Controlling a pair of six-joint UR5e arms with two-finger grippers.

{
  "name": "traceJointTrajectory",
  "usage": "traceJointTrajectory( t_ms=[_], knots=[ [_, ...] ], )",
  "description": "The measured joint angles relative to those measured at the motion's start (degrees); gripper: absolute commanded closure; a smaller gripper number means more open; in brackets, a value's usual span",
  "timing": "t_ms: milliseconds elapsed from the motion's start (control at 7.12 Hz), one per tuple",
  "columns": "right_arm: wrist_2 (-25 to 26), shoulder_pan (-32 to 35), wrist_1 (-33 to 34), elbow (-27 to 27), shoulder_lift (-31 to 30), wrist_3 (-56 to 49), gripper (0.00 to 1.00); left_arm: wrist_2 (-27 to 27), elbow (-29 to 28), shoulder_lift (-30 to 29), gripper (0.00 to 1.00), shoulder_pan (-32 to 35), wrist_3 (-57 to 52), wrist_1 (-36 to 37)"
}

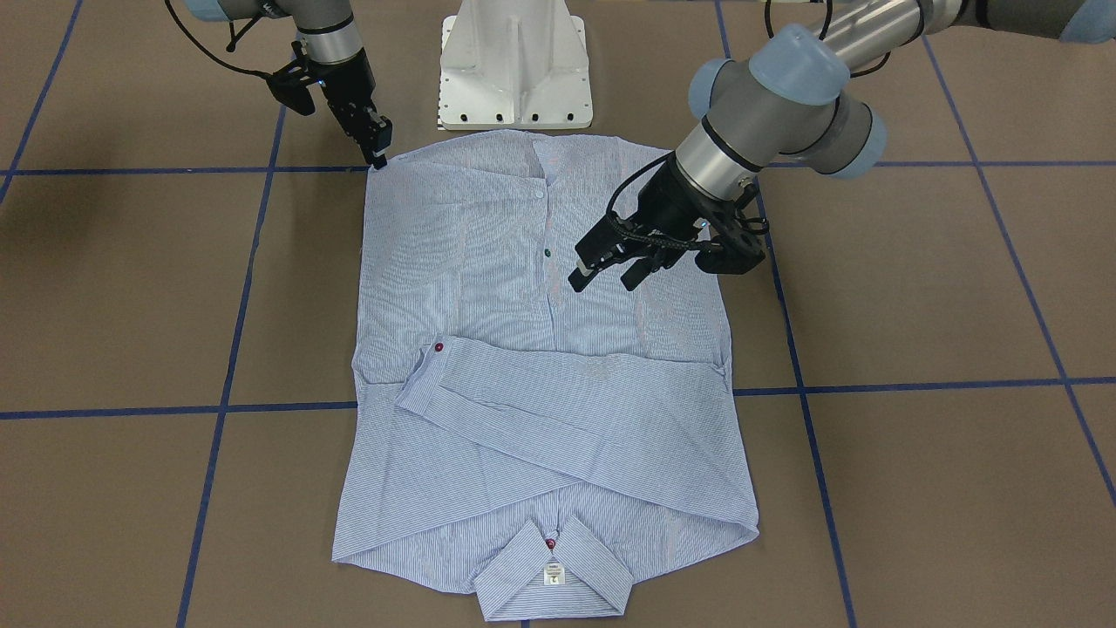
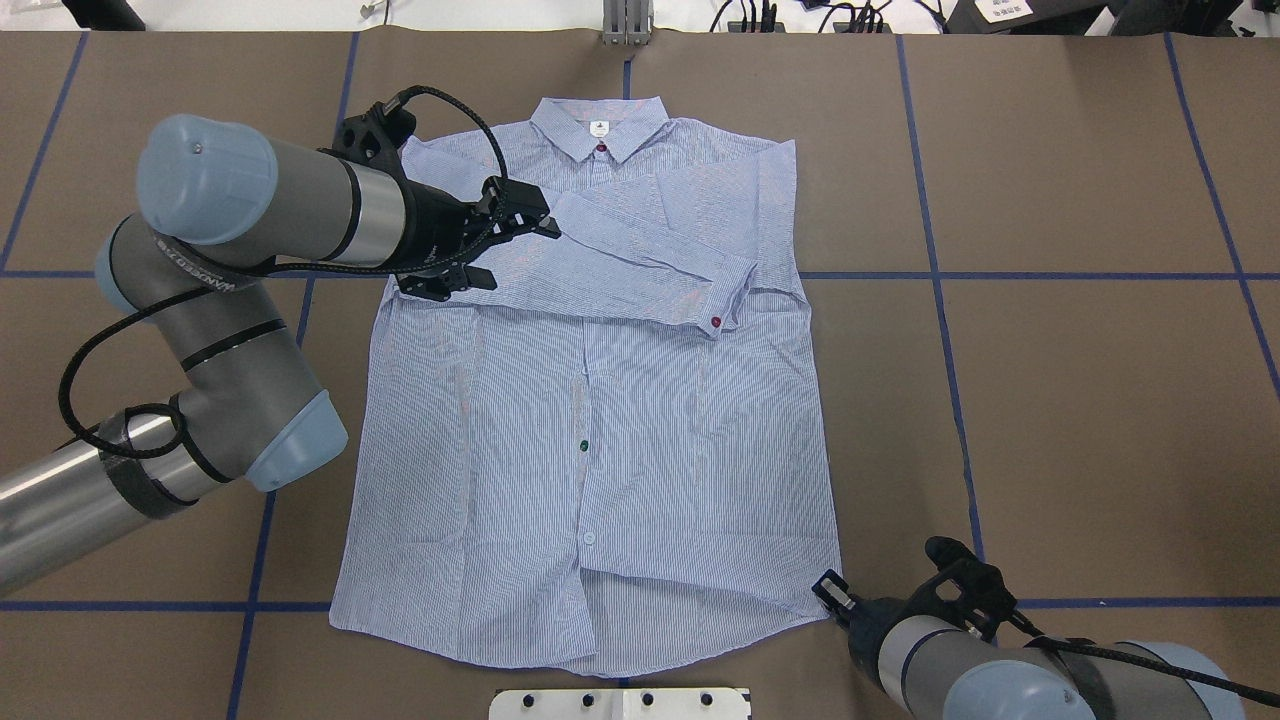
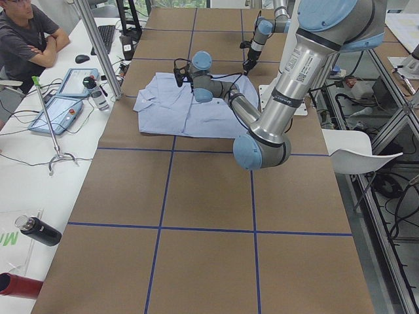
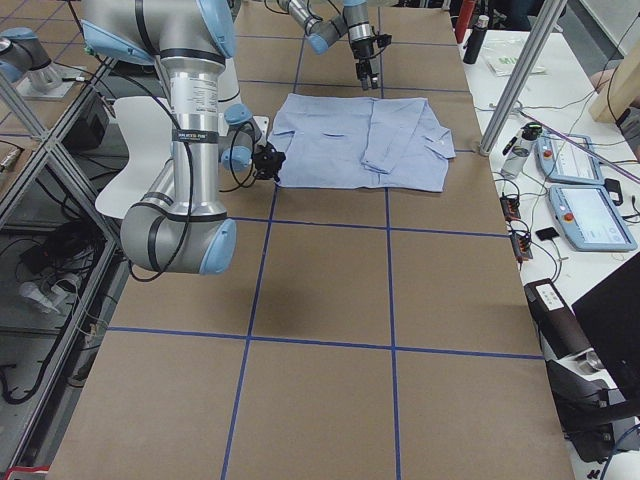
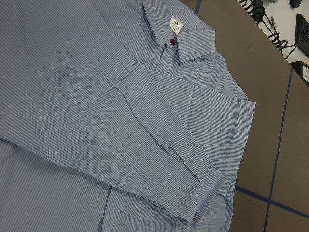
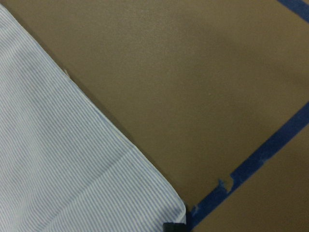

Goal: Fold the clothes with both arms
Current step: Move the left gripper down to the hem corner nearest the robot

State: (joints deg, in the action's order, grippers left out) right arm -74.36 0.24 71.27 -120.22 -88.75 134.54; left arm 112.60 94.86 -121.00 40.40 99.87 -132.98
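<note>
Shirt (image 1: 462, 262) has white neck label (image 1: 553, 575), print unreadable.

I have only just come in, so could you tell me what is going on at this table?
A folding job is under way: a pinstriped shirt lies flat on the table, a sleeve folded across its chest. The left gripper hangs open above the shirt, holding nothing. The right gripper points down at a hem corner; whether it grips the cloth is unclear.
</note>
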Motion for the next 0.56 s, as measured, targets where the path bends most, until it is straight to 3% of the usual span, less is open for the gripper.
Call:
traceJointTrajectory(
  t_ms=[562],
  knots=[
    [-0.3,-0.1,0.2,-1.9,-0.7,-0.5,1.0,-0.2,5.7,7.2,0.02,0.1,-0.1,0.1]
  ],
)
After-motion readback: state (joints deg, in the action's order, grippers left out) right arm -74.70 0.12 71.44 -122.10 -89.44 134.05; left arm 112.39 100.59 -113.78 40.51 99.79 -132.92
